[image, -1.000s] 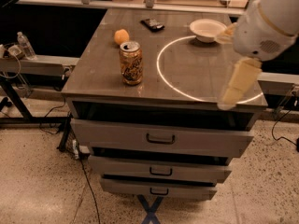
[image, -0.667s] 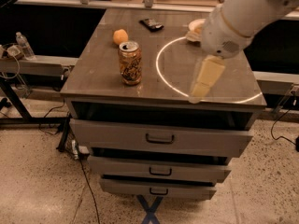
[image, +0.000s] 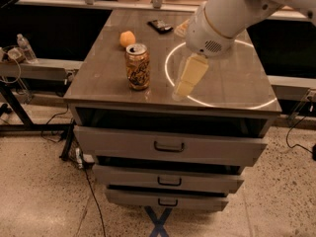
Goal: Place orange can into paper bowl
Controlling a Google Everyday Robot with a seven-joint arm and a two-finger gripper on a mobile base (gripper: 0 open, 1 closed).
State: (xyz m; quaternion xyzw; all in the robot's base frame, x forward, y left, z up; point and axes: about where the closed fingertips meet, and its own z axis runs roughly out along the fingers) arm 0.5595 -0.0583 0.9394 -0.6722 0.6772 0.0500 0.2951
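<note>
The orange can [image: 137, 66] stands upright on the left front part of the grey table top [image: 106, 78]. It has a silver top and a tan-orange label with dark print. My gripper [image: 181, 90] hangs from the large white arm [image: 232, 11], pointing down to the left. It is just right of the can, a short way apart, and well above the table near its front edge. The paper bowl [image: 181, 29] is wholly hidden behind the arm.
A small orange fruit [image: 127, 38] lies behind the can. A black flat object [image: 160, 25] lies at the back of the table. A white ring of light [image: 261, 105] marks the table's right half. Drawers [image: 168, 146] sit below the top, the upper one slightly out.
The arm has swung left across the table toward the can and now covers the bowl. The can has not moved.
</note>
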